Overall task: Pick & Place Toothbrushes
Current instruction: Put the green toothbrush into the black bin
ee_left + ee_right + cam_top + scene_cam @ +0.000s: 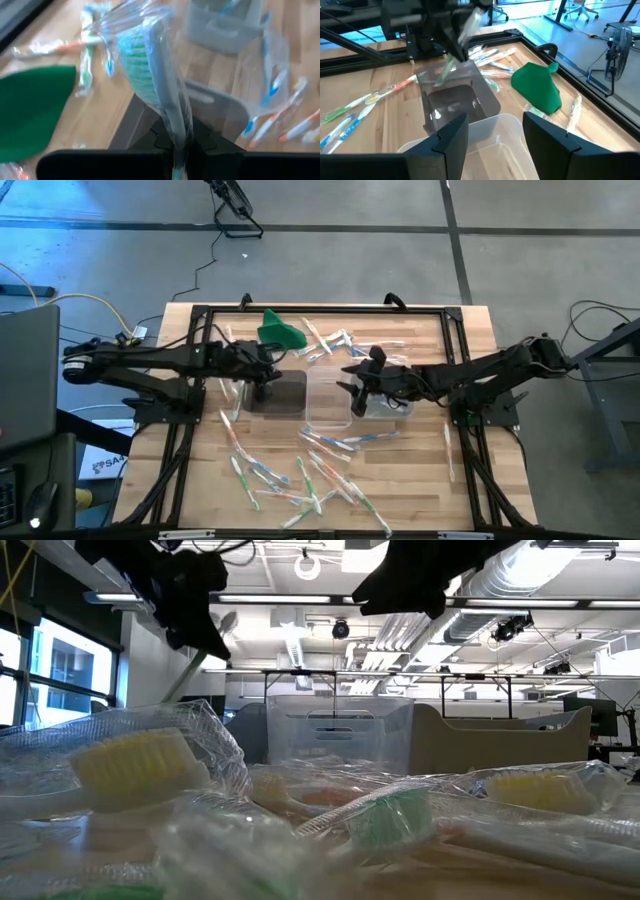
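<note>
Now the left gripper [262, 372] is squeezed tight on one wrapped green toothbrush [150, 75], holding it over the dark tub [283, 393]. Right beside it, the right gripper [362, 385] hangs over the clear tubs [328, 402] with its fingers partly open. Many more toothbrushes [300, 475] lie scattered on the wooden table [480, 340], near a green cloth [279, 330].

high: straight down over the whole table [330, 480].
low: table-top level, close behind wrapped toothbrushes [140, 765], facing the room.
left wrist: just behind the fingers [150, 160].
right wrist: past spread fingers [547, 132]; shares tubs [457, 102] with high.
</note>
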`<move>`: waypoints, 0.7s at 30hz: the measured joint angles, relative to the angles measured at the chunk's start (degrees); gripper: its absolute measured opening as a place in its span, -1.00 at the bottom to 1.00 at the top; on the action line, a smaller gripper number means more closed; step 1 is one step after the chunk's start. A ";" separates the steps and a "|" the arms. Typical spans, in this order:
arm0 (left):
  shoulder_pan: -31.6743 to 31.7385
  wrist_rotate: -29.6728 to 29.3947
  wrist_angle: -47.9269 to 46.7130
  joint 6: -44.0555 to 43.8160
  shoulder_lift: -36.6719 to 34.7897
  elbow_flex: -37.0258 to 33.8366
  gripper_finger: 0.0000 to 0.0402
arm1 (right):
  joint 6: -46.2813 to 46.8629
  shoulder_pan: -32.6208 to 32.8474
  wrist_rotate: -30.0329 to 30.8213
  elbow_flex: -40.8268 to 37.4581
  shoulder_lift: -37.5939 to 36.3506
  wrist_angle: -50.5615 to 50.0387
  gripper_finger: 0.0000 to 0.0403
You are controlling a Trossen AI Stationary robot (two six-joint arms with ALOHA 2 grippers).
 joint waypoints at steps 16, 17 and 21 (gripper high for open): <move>-0.01 1.70 -0.82 -0.78 10.99 -0.04 -0.96 | 5.51 -0.56 0.00 -2.04 0.02 -2.01 -0.11; 0.00 1.73 -0.67 -0.93 11.24 -0.04 -0.96 | 5.97 -0.66 0.01 -2.21 0.02 -1.96 -0.11; -0.02 1.74 -0.72 -1.81 11.51 -0.04 -0.86 | 7.23 -1.08 0.00 -2.49 0.04 -2.08 -0.11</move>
